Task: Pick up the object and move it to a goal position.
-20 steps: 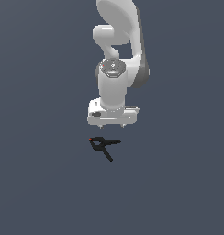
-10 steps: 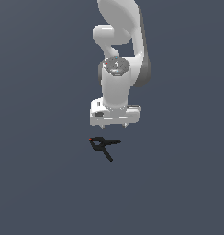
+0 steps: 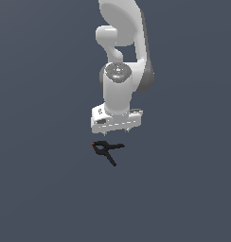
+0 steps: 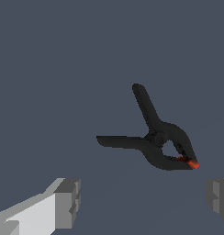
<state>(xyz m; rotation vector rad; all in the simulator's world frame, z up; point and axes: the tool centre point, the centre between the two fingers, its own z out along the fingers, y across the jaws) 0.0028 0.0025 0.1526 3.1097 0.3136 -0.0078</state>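
Flat grey floor runs everywhere under us. Our gripper hangs above the clamp, jaws spread wide and empty. We judge the clamp light, stiff and thin; its thick body at the pivot looks the surest hold, not the splayed handles.

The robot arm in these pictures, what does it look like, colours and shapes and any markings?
The glossy white rounded arm has dark grey bands at its joints and a grey round cap with small red and green dots. It ends in a flat white boxy gripper with short tips. In the wrist view, the fingers are grey and blocky. No cables show.
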